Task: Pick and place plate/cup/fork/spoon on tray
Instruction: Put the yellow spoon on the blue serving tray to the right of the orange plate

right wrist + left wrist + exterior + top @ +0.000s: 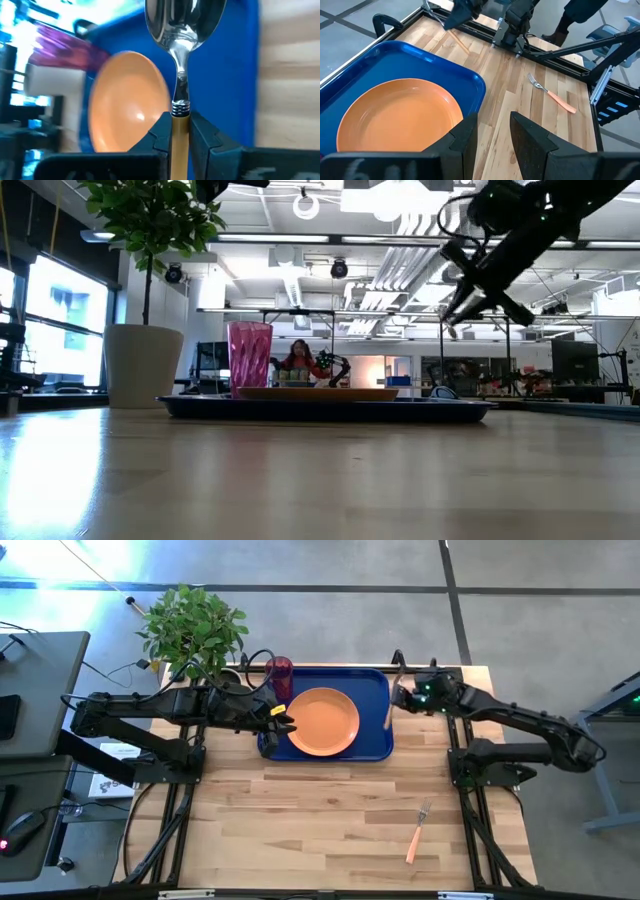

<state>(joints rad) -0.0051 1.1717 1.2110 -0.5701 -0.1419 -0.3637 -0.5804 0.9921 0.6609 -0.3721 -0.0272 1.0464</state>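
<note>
The right gripper [180, 132] was clamped on the spoon [182, 30], pinching the yellow handle right below the metal collar, so the shiny bowl stuck out ahead of the fingers. It hung over the right end of the tray [375, 745], clear of the surface, with the plate [322, 721] off to the side in the middle of the tray.

The spoon looked light and stiff to me — no worry about bending it. That slim handle is probably slick though, and a grip this close to the bowl end leaves most of the handle hanging behind the fingers, so I'd guess it could pivot if bumped. Setting it down low on the bare strip of tray right of the plate seemed the safe call, since dropping it from height would likely make it bounce or skate on the plastic.

The left gripper [492, 137] sat at the tray's left end with its fingers apart, holding nothing, right by the plate's edge. The cup [280, 675] stood upright in the tray's far left corner, near that arm.

The fork [419, 832] was the one piece not on the tray yet — lying flat on the wooden table [300, 830], well off from the tray's near right corner. Same deal there, I reckon: thin, light, lying flush, so a grab mid-handle looks best.
</note>
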